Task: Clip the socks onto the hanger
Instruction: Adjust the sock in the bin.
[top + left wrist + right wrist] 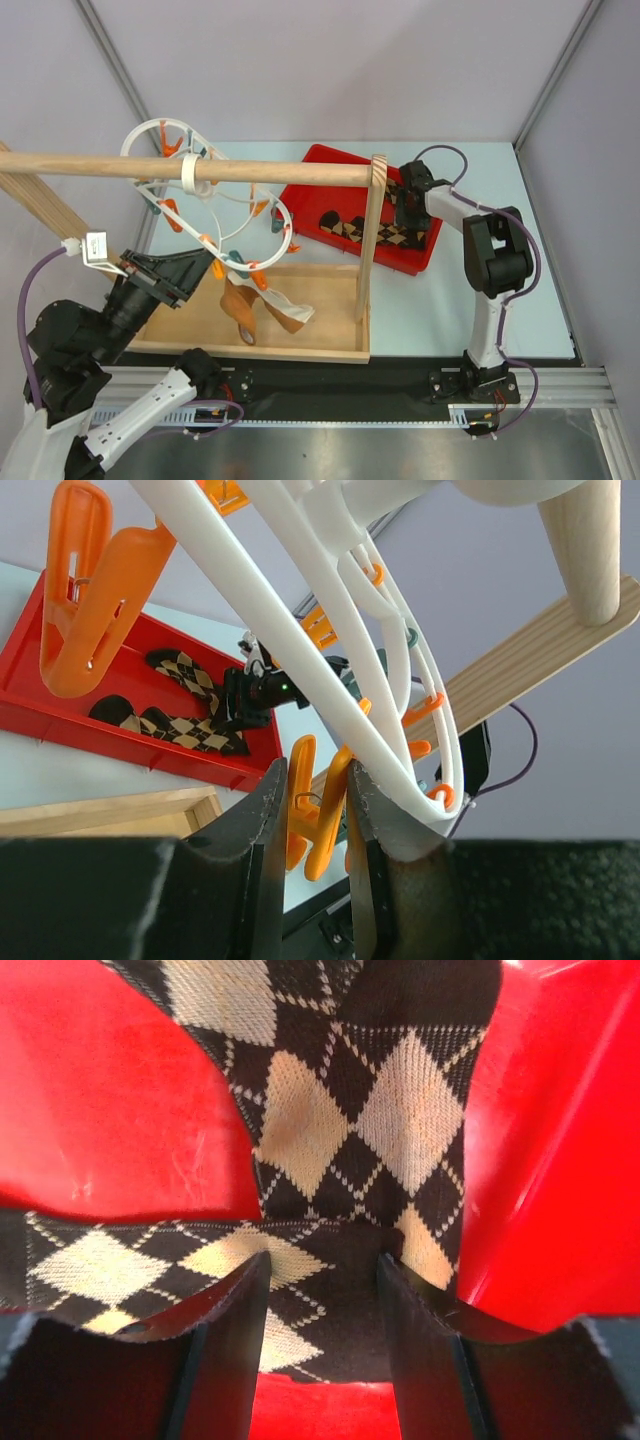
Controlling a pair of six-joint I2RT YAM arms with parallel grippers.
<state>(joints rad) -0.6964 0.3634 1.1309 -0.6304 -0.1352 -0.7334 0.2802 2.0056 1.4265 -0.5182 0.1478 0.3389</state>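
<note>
**Left arm pinching a peg, right arm reaching down onto the socks**

The left gripper (pixel 314 780) is squeezing an orange peg (pixel 322 840) on the white wavy hanger (pixel 258 610), its two dark fingers nearly together and pressing on either side of the peg. The hanger is hanging by its white hook loop (pixel 190 172) from the wooden rod (pixel 100 165) on the left of the frame, with orange and teal pegs dangling around the ring. A tan and brown piece of fabric (pixel 242 305) is hanging below the hanger's near side, over the shallow wooden tray (pixel 300 345).

The right gripper (pixel 320 1310) is standing about half open, its fingers pointing down into the red tray (pixel 310 180) beyond the rod. The fingers are straddling a dark brown and cream argyle sock (pixel 400 1110) that is lying flat on the tray floor. The fabric is showing in the gap between them, and nothing is lifted. The other argyle sock is lying at an angle to the first in the same red tray.
</note>
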